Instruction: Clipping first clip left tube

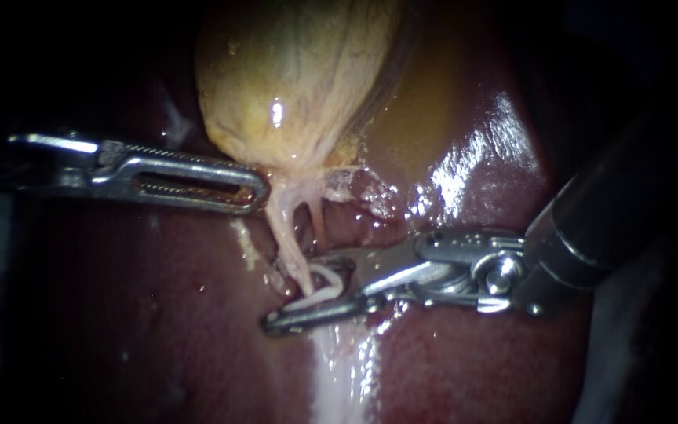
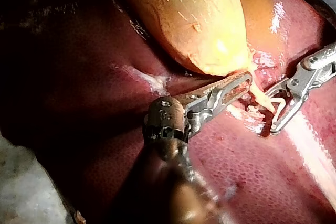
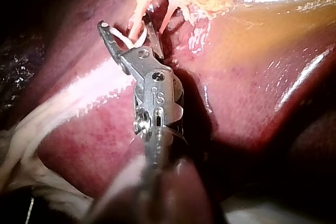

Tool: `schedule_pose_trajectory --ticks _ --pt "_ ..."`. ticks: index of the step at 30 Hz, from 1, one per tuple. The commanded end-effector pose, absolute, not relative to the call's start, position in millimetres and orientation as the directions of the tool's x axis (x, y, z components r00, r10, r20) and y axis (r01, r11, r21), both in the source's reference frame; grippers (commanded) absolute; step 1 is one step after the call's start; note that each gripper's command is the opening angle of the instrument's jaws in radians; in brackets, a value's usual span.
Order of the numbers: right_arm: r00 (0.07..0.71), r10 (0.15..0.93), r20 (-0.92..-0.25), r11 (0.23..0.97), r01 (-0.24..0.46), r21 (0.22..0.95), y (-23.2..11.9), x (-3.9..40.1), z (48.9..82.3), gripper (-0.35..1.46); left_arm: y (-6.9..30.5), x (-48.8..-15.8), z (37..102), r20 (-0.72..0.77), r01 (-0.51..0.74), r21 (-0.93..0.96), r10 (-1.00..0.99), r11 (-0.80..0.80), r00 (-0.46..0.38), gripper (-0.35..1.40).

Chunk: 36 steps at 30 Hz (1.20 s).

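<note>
Left tool (image 1: 254, 191) level, right tool (image 1: 306, 294) — gripping clip (image 1: 325, 284)

Looks like a surgical practice bench. Shows a bare liver (image 1: 158, 330) and gallbladder (image 1: 292, 71) on a pale surface (image 2: 21, 192), met by left instrument (image 1: 259, 192) and right instrument (image 1: 304, 294), white clip (image 1: 323, 292) between the latter's jaws.

1. Instruments: two on screen, the left instrument (image 1: 259, 192) and the right instrument (image 1: 296, 290).
2. Gallbladder (image 1: 292, 71): just the one, yellow and glistening.
3. Liver (image 1: 119, 314): one, dark red, filling the field.
4. Tubes: I count two coming off the gallbladder's narrow end, the thicker left tube (image 1: 282, 228) and the thin right tube (image 1: 318, 224).
5. Clips: a single white clip (image 1: 317, 296), and that's the only one showing.
6. Pale stripe (image 1: 347, 369) on the liver: one.
</note>
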<state>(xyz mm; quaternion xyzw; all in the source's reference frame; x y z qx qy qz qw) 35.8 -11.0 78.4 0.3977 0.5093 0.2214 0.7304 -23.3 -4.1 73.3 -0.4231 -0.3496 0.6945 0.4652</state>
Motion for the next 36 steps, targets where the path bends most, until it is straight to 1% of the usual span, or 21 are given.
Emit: schedule_pose_trajectory --ticks 1,10,16,31,36 --pt "0.383 0.731 -0.565 0.581 0.085 0.809 -11.0 35.9 78.3 0.49 -4.1 -23.3 73.3 -0.262 -0.351 -0.879 0.942 -0.323 -0.209 -0.35" --pt "0.385 0.753 -0.533 0.529 0.126 0.839 -12.3 36.1 77.6 0.49 -4.1 -23.3 73.3 -0.262 -0.351 -0.879 0.942 -0.323 -0.209 -0.35" --pt "0.391 0.757 -0.524 0.511 0.146 0.847 -13.1 36.4 77.7 0.48 -4.1 -23.3 73.3 -0.262 -0.351 -0.879 0.942 -0.323 -0.209 -0.35" --pt "0.327 0.799 -0.505 0.472 0.179 0.863 -13.0 37.4 77.8 0.47 -4.1 -23.3 73.3 -0.262 -0.351 -0.879 0.942 -0.323 -0.209 -0.35" --pt "0.328 0.802 -0.5 0.467 0.177 0.866 -12.9 37.4 78.1 0.42 -4.1 -23.4 73.3 -0.262 -0.351 -0.879 0.942 -0.323 -0.209 -0.35"
